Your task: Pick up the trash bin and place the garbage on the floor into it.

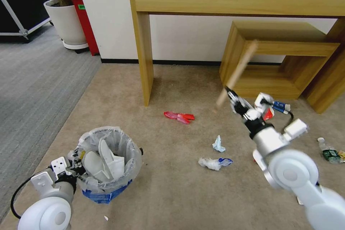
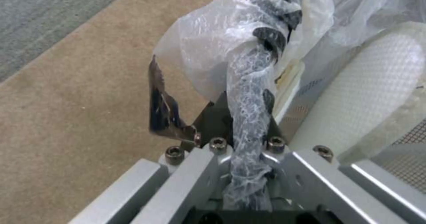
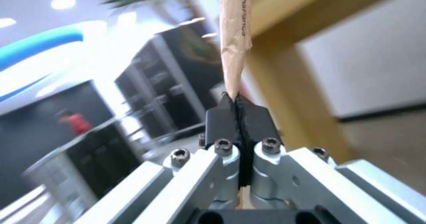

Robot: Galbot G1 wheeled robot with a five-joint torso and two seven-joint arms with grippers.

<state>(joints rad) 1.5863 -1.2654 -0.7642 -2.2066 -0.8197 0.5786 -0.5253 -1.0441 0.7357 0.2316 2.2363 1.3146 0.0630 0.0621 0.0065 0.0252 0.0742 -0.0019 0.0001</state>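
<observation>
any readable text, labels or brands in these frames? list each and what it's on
"Chafarma" or similar, partly blurred: printed along the paper-wrapped stick held in the right gripper.
Green label on the red cabinet: too small to read.
Blue-white carton and bottle labels: too blurred to read.

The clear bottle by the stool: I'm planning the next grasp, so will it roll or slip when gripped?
The clear bottle lies on its side on the floor, so it will probably roll if nudged. It looks mostly empty, thus likely light. Smooth plastic may slip or dent under a pinch.

The wooden stick (image 1: 238, 72) is blurred; the clear bottle (image 1: 331, 152) is cut off.
</observation>
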